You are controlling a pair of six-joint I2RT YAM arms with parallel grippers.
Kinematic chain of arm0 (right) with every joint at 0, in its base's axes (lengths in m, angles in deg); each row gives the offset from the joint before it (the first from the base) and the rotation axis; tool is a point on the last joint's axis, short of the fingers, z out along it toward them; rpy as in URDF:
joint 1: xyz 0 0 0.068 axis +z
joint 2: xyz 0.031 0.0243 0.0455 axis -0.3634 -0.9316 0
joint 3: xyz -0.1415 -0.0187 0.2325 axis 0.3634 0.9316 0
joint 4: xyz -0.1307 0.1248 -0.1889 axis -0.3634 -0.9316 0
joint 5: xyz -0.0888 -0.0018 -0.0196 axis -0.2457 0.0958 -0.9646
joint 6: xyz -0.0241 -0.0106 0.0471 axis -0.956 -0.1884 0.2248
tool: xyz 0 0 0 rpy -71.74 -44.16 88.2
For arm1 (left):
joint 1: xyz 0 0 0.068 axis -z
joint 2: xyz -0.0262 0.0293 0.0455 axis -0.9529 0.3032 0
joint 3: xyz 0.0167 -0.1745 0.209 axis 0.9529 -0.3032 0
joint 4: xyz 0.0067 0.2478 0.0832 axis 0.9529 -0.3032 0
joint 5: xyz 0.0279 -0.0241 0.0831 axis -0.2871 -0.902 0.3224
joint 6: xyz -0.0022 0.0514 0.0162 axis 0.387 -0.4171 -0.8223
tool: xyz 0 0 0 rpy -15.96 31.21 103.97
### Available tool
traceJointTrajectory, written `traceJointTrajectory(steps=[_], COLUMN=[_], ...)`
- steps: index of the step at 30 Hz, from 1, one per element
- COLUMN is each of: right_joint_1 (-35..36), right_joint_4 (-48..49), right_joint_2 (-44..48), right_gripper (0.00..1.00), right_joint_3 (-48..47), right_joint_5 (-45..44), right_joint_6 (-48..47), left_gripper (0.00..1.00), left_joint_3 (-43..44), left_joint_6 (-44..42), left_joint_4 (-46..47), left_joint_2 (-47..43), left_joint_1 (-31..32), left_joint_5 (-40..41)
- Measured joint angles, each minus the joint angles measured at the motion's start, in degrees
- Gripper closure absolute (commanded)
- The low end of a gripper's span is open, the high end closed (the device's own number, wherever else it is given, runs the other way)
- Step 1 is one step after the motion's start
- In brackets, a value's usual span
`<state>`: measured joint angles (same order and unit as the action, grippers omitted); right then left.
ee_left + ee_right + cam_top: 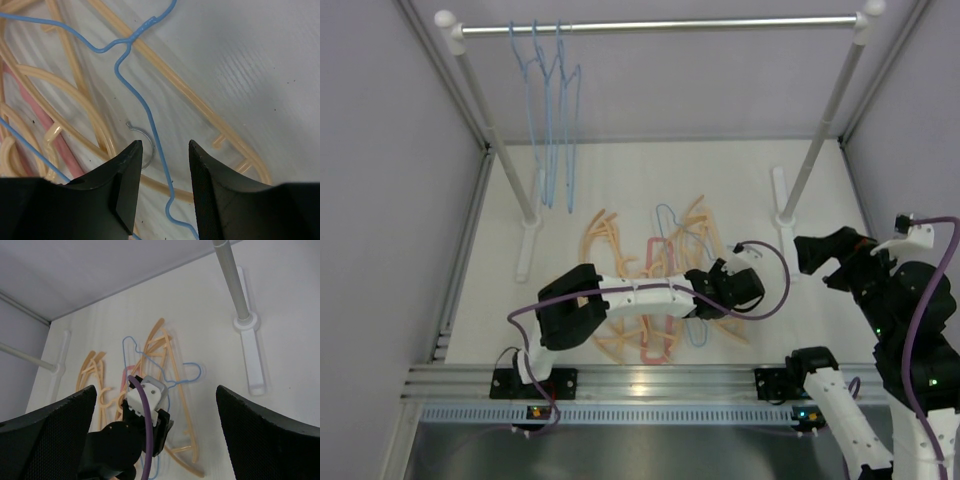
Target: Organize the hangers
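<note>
Three light-blue wire hangers (550, 110) hang on the rail's left end. A tangled pile of peach-orange hangers (610, 240) lies on the table with a pink-red hanger (655, 255) and one more blue wire hanger (670, 215). My left gripper (712, 300) is low over the pile's right side. In the left wrist view it (165, 145) is open, and the blue wire (145, 105) runs between the jaws, over a peach hanger (200, 102) and beside a metal hook (146, 145). My right gripper (156, 390) is wide open and empty, raised at the right (820, 260).
The silver rail (660, 25) spans the back on two white posts (510, 165) (825, 125) with flat feet on the table. Grey walls close in left, right and back. The left arm's wrist (145, 400) shows in the right wrist view.
</note>
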<state>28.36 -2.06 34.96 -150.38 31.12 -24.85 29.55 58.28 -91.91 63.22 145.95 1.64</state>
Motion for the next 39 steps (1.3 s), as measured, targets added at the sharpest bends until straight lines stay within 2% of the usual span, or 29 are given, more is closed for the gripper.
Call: traceJointTrajectory(steps=[10, 15, 21, 27, 33, 39], right_joint_1=[0.0, 0.0, 0.0, 0.0, 0.0, 0.0], right_joint_4=[-0.1, -0.1, -0.2, -0.3, -0.4, -0.4], right_joint_2=[0.9, 1.0, 1.4, 1.7, 2.1, 2.4], right_gripper=[0.01, 0.01, 0.0, 0.01, 0.0, 0.01], right_joint_3=[0.1, 0.1, 0.1, 0.9, 1.2, 1.3], right_joint_5=[0.0, 0.0, -0.1, -0.3, -0.4, -0.7], right_joint_6=[0.0, 0.0, 0.0, 0.0, 0.0, -0.2], left_gripper=[0.54, 0.62, 0.76, 1.0, 1.0, 1.0], left_joint_3=[0.2, 0.1, -0.3, -1.1, -2.9, -5.9], left_joint_6=[0.9, 1.3, 1.7, 2.4, 2.9, 4.4], left_joint_4=[0.3, 1.0, 1.7, 2.3, 3.1, 2.4], left_joint_2=[4.6, 4.9, 5.0, 5.0, 3.7, -2.9], left_joint_1=[-0.6, -1.4, -1.9, -1.9, -1.9, -1.9], left_joint_5=[-0.4, -0.7, -0.9, -1.1, -1.7, -4.0])
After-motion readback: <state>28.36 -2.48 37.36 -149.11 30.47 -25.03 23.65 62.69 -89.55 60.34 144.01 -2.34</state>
